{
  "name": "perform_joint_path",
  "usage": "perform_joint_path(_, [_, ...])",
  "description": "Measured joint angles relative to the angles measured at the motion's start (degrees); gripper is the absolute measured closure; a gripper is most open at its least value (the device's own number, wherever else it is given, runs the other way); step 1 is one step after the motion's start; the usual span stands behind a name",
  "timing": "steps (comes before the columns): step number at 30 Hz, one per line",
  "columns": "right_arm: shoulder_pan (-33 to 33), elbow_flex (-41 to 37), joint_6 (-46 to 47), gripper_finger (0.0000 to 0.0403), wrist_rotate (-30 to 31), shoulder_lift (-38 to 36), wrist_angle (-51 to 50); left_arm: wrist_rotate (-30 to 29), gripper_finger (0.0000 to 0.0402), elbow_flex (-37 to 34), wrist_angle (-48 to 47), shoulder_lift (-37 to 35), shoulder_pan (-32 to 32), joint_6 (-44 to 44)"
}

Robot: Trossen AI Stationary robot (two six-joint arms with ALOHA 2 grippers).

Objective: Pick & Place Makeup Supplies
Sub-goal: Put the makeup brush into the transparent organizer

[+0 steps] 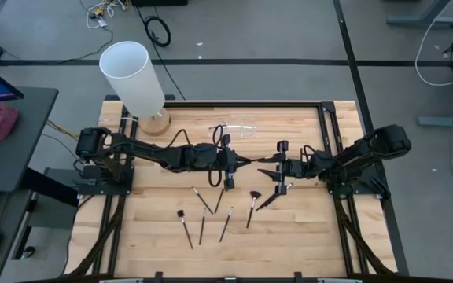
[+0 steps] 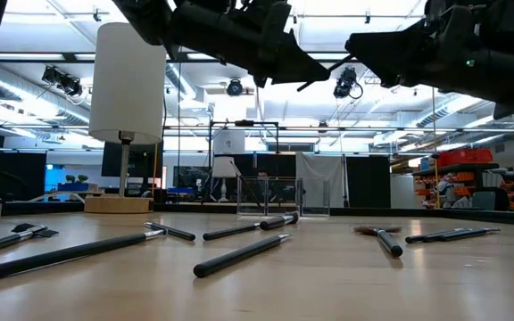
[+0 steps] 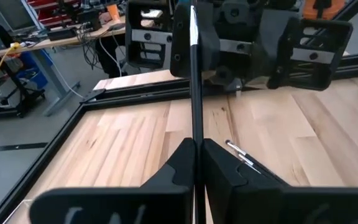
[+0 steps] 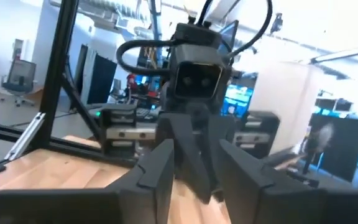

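High view: both arms reach toward the centre of the wooden worktop (image 1: pixel 305 228), the left gripper (image 1: pixel 242 161) and right gripper (image 1: pixel 267 163) nearly tip to tip with a thin dark makeup brush (image 1: pixel 254 161) bridging them; seven more brushes (image 1: pixel 225 223) lie loose on the boards in the lower middle of the frame, one close under the right gripper; a tall white cylinder (image 1: pixel 132 77) on a round wooden base stands at upper left, and a small clear box (image 1: pixel 238 127) sits near the upper middle. Low view: the two dark arms meet along the top edge, the held brush a thin line between them at upper centre; the other brushes lie flat across the foreground, well below the grippers. Left wrist view: the left fingers (image 3: pixel 182 168) are clenched on the brush handle (image 3: pixel 196 93), which runs straight up the frame to the right gripper's dark body at the top. Right wrist view: the right fingers (image 4: pixel 157 168) stand parted with a clear gap, the left gripper's tapered tips between them at centre; whether they grasp the brush I cannot tell.
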Motion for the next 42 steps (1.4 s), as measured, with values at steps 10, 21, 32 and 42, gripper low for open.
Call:
perform_joint_path(10, [0.0,0.0,2.6,0.0275,2.0,0.0,-4.9,0.1,0.0382,0.0,2.1,0.0,-0.3,0.0])
perform_joint_path(21, [0.0,0.0,-0.1,0.0275,2.9,0.0,-0.7,1.2,0.0383,0.0,-0.7,0.0,-1.1,2.0])
perform_joint_path(32, [0.0,0.0,-0.1,0.0297,-3.0,0.0,0.4,1.3,0.0382,0.0,-1.6,0.0,-1.0,3.7])
perform_joint_path(42, [0.0,0.0,-0.1,0.0366,-3.0,0.0,0.1,1.4,0.0375,0.0,-2.7,0.0,-1.1,4.6])
